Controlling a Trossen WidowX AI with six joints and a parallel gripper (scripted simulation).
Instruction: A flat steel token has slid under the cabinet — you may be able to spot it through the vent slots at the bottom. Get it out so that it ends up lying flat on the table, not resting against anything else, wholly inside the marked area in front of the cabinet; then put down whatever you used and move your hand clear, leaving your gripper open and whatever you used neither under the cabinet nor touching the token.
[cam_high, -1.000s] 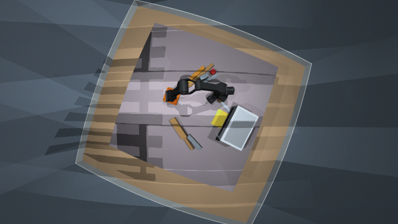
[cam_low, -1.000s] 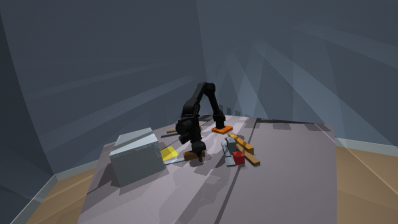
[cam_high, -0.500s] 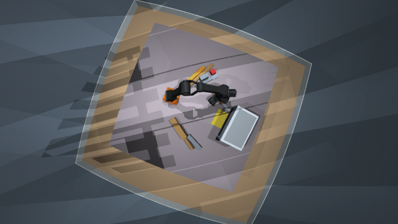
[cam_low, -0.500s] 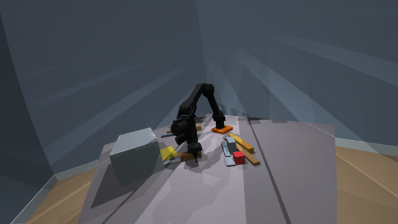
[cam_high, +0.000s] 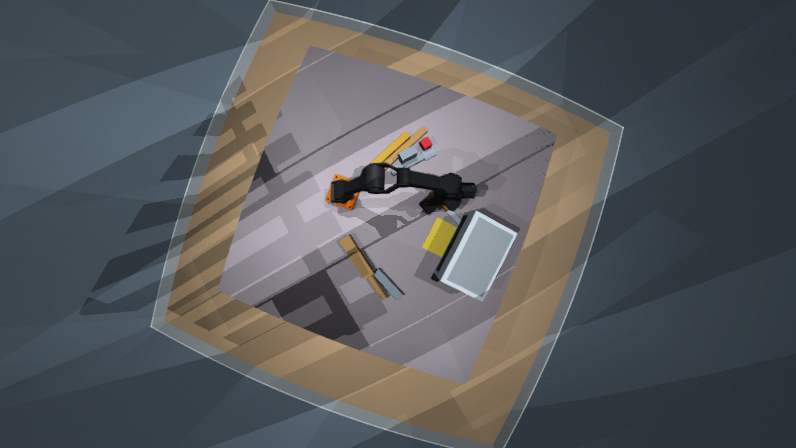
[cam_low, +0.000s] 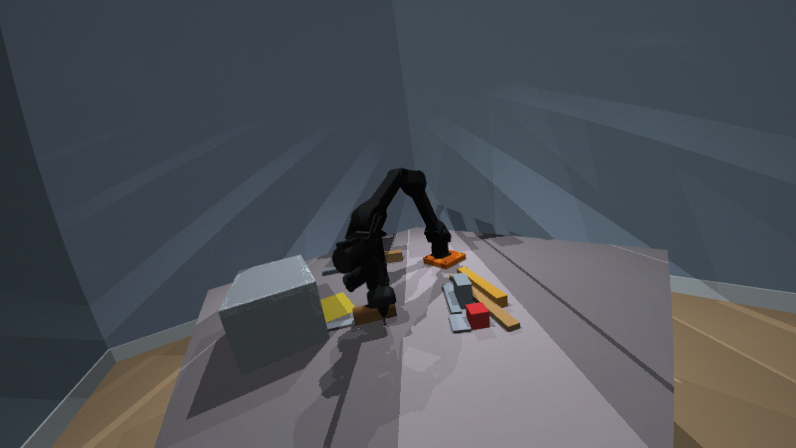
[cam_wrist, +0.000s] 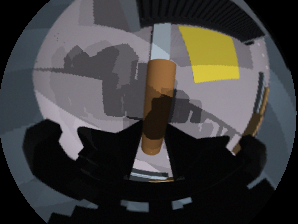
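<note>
The grey cabinet (cam_high: 479, 256) (cam_low: 278, 328) stands on the table, its dark slotted front (cam_wrist: 200, 12) at the top of the wrist view. The yellow marked area (cam_high: 438, 236) (cam_low: 338, 307) (cam_wrist: 212, 55) lies in front of it, with no token visible on it. My gripper (cam_low: 384, 317) (cam_wrist: 153, 123) is shut on the brown handle (cam_low: 364, 315) (cam_wrist: 160, 85) of a tool, low over the table. The tool's flat grey blade (cam_high: 453, 215) (cam_low: 339, 323) (cam_wrist: 161, 42) runs beside the yellow area to the cabinet's front; its far end is hidden. I cannot see the token.
A red cube (cam_high: 426, 143) (cam_low: 477, 316), a grey block (cam_high: 407, 154) (cam_low: 462, 290), a yellow bar (cam_high: 391, 145) (cam_low: 484, 286) and flat grey pieces lie together on one side. Wooden pieces (cam_high: 356, 256) and a grey bar (cam_high: 388, 283) lie on the other side.
</note>
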